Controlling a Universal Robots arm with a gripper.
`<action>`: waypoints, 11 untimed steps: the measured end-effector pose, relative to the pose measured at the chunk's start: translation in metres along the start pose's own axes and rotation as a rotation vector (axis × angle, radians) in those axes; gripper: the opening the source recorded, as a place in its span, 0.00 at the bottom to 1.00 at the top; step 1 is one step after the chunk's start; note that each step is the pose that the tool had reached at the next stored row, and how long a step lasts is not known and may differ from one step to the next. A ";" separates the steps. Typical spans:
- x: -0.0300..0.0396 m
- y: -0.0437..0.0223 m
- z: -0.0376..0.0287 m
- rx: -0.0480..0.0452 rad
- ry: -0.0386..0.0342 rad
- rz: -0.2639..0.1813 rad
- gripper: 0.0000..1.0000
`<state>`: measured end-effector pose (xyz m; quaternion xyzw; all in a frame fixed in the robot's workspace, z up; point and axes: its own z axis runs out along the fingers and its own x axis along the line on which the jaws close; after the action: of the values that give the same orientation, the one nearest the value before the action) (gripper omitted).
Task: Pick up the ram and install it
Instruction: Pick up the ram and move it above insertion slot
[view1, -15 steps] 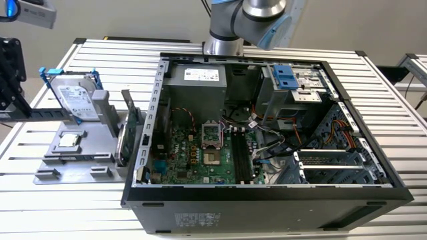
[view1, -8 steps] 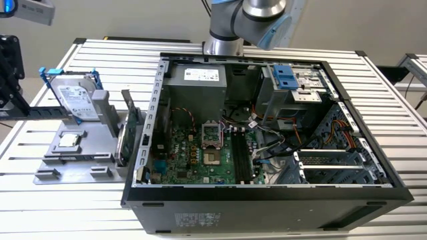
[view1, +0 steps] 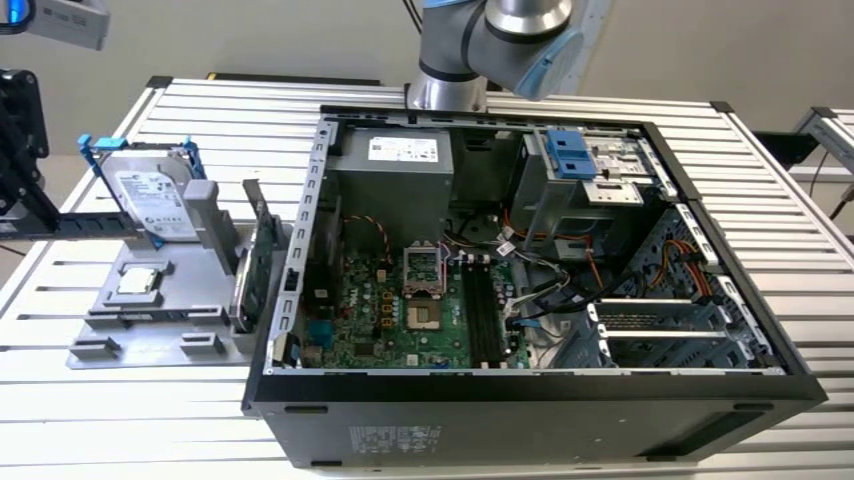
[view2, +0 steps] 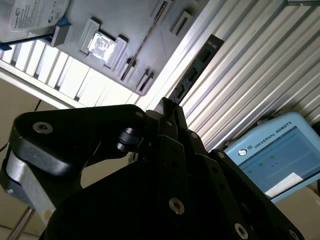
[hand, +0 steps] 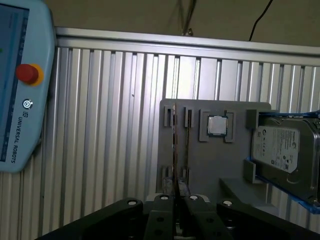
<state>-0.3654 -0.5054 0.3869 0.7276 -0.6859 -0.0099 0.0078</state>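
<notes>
Gripper (view2: 169, 109) clamped narrow on the ram (view2: 197, 67), which projects ahead. Judged light, stiff, fragile; grip edges only.

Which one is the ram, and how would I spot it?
Find the open computer case, then the grey holder beside it on the exterior view's left. The ram is held in the gripper, left of the holder. It's a thin dark stick with a row of chips, unlike the flat square chip.
</notes>
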 end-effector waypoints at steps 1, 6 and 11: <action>0.0000 -0.0002 -0.0001 -0.0001 0.0000 0.000 0.00; 0.0004 -0.0075 -0.0002 0.0000 0.0000 0.000 0.00; 0.0012 -0.0196 -0.0005 0.0001 0.0000 0.000 0.00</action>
<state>-0.3458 -0.5054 0.3869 0.7276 -0.6859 -0.0099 0.0077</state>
